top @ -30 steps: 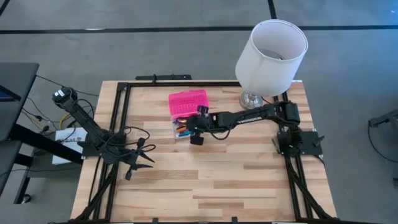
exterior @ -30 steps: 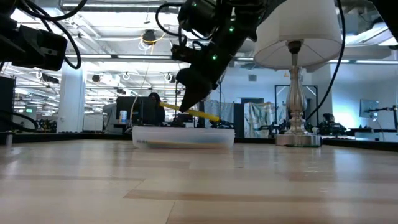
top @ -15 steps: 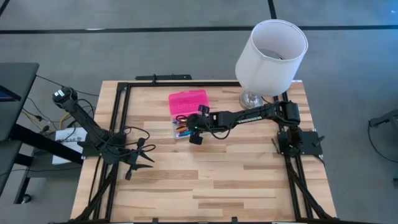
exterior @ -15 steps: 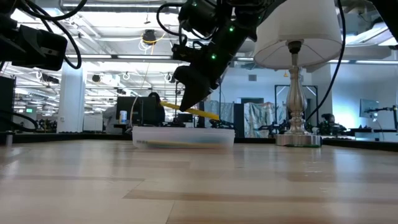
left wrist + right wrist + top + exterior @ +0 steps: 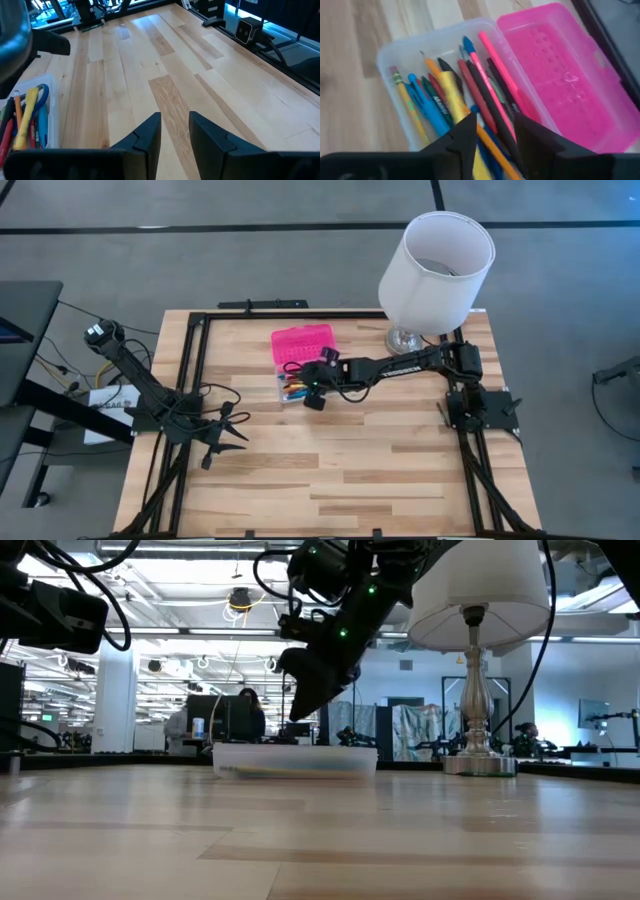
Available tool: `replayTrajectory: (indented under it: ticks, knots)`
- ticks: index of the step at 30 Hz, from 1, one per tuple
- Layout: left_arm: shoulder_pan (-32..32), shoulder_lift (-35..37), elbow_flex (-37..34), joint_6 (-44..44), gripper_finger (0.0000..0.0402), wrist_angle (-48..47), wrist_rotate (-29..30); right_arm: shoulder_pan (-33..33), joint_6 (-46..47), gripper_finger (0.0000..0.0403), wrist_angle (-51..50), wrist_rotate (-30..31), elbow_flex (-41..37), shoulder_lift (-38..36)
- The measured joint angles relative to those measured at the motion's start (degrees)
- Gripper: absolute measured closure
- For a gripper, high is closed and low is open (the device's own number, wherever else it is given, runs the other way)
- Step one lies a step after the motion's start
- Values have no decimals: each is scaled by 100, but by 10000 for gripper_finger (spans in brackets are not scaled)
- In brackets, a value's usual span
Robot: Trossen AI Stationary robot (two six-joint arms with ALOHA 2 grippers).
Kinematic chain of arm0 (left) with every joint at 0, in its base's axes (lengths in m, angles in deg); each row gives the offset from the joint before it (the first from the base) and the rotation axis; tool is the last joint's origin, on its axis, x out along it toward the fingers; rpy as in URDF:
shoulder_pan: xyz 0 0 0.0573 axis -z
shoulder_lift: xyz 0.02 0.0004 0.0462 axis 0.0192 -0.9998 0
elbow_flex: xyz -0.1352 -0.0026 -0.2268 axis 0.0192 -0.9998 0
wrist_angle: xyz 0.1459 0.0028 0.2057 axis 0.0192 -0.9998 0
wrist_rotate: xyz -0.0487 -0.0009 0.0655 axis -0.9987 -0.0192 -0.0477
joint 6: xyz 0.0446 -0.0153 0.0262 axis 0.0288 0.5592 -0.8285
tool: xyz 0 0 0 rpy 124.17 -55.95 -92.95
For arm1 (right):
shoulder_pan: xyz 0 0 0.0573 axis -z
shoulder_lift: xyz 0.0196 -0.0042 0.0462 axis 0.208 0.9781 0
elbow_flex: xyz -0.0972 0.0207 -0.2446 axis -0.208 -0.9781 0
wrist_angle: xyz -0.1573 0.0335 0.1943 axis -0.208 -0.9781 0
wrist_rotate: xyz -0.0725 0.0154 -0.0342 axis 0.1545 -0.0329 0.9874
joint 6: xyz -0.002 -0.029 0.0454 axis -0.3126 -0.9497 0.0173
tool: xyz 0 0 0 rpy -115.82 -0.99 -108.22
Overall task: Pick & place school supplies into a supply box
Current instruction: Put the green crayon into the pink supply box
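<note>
1. Pencil case (image 5: 298,366), pink lid (image 5: 560,75) open, near table's 12 o'clock, holding pens and a yellow marker (image 5: 451,92).
2. Right gripper (image 5: 492,135) hovering above, fingers spread, empty.
3. Left gripper (image 5: 174,131) idle at 9 o'clock, fingers slightly apart, holding nothing.
4. Risk: snagging pens or nudging the case when lifting away.

A pale butcher-block wooden tabletop (image 5: 340,470) edged by a black metal frame (image 5: 195,370) stands on a grey concrete floor (image 5: 200,260) crossed by dark painted lines (image 5: 200,227). At the tabletop's far corner stands a lamp with a white drum shade (image 5: 436,260) on a turned silver metal stem (image 5: 473,700). Beside the tabletop, away from the lamp, a dark desk edge (image 5: 25,330) shows, with cables (image 5: 95,385) trailing near it. Beyond the tabletop lies an open hall with white ceiling beams and strip lights (image 5: 180,610), dark monitors (image 5: 215,720), and a seated person (image 5: 247,712).
</note>
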Motion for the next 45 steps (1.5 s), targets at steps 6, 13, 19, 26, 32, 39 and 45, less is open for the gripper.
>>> replayTrajectory:
  ticks: [6, 13, 19, 26, 32, 39, 45]
  knots:
    - [-1, 0, 0, 110, 306, -63, -3, -359, -244, 269, -353, 511, 0, -8]
    - [0, 0, 0, 276, 306, -146, -1, -851, 150, 288, -1279, 877, -12, -253]
    - [0, -2, 0, 314, 306, -135, -1, -1311, 1057, 295, -2384, 1166, 12, -545]
    - [0, -2, -2, 316, 306, -143, 50, -1787, 2854, 296, -4583, 1637, -10, -754]
    - [1, -2, -4, 311, 306, -120, 73, -1883, 4644, 296, -6058, 1956, -188, -776]
    - [-1, -2, -4, 290, 306, -148, 137, -1691, 5111, 296, -6105, 1647, -562, -769]
    - [-1, -2, -4, 318, 306, -187, 144, -1510, 5920, 296, -6409, 1001, -839, -767]
